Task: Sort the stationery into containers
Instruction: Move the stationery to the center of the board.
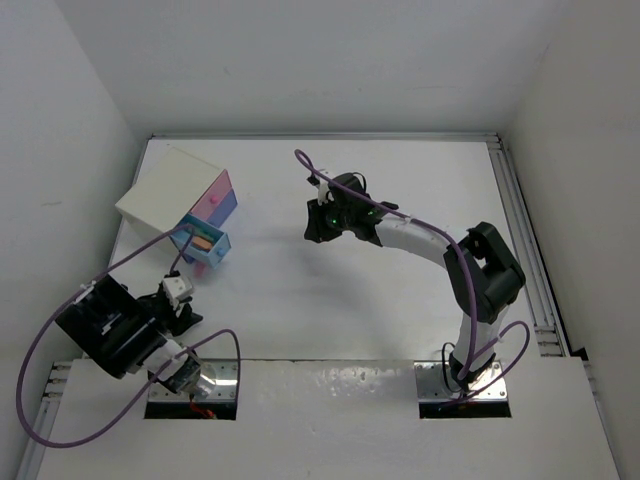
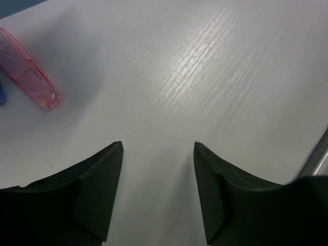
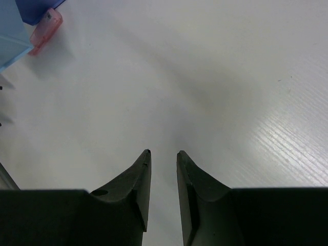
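Stationery (image 1: 203,240): orange pieces lying in blue container (image 1: 221,245), just ahead of left jaws, well left of right jaws.
Pink container (image 2: 31,74): on table (image 2: 205,77), ahead-left of left jaws, apart from them.
Left jaws: wide apart, holding nothing.
Right jaws: narrowly parted, empty, low over table.
Risk: knocking or tipping a light container and spilling sorted pieces; likely cause, a low, wide sweep by left jaws.
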Controlling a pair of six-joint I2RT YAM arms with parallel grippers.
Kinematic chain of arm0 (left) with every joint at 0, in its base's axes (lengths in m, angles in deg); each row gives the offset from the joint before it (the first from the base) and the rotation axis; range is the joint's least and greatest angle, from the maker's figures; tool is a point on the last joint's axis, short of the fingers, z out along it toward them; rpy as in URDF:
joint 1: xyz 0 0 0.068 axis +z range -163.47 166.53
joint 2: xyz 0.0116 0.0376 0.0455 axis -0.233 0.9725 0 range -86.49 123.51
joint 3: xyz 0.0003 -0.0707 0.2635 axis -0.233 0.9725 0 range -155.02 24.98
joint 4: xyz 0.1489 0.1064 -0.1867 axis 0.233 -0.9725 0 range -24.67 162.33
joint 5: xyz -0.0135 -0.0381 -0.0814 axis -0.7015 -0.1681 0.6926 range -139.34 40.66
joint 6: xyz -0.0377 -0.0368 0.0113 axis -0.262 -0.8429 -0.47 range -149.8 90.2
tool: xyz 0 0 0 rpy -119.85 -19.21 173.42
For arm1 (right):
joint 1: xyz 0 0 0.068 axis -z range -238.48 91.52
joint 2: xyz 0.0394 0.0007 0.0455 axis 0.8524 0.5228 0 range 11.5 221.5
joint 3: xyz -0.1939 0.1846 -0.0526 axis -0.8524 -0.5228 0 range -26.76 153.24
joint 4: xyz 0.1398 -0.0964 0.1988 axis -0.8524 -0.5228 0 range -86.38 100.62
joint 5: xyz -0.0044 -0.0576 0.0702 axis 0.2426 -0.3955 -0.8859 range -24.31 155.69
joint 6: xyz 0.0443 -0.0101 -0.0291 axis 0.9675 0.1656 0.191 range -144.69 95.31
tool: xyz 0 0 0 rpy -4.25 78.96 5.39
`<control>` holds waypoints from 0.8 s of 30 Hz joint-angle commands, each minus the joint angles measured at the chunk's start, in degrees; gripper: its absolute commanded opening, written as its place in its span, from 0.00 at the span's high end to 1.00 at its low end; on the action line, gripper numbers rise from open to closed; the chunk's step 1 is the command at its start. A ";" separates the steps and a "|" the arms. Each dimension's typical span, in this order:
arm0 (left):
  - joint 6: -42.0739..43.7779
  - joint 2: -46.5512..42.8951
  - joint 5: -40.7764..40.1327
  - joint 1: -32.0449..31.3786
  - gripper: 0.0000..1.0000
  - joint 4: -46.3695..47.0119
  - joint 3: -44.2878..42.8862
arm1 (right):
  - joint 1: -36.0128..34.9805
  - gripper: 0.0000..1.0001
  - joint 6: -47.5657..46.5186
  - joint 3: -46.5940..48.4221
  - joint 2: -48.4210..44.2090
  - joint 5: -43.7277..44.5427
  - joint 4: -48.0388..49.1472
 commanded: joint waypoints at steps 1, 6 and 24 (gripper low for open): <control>28.34 2.25 2.28 -0.92 0.34 2.74 -1.73 | -0.01 0.74 -1.12 0.75 -2.25 -0.38 2.70; 28.79 4.01 2.81 -3.29 0.28 8.45 -1.91 | -0.01 0.74 -1.12 1.36 -1.72 -0.29 2.70; -3.80 6.11 2.64 -13.31 0.28 37.02 -1.99 | 1.04 0.74 -1.12 1.45 -1.90 0.23 1.03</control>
